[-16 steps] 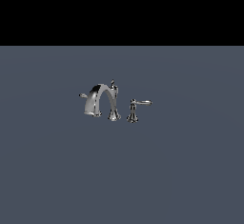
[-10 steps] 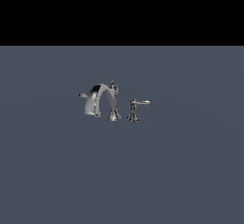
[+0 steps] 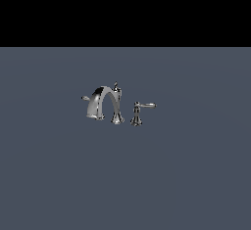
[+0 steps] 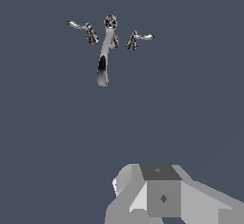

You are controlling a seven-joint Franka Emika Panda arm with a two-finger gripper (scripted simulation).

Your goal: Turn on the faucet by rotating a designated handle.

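Observation:
The faucet is a small chrome set on a flat grey-blue surface, with an arched spout, a pointed finial and a lever on each side. The handle, a slim lever on its own flared post, stands at the exterior view's right of the spout. The wrist view shows the faucet from above and far off, the handle beside its finial. My gripper shows only as grey blocks at that picture's edge, well away from the faucet. Its fingertips are hidden. No arm appears in the exterior view.
A short stubby lever sticks out behind the spout on the exterior view's left, seen also as a lever in the wrist view. The grey-blue surface spreads wide around the set. Black background lies beyond it.

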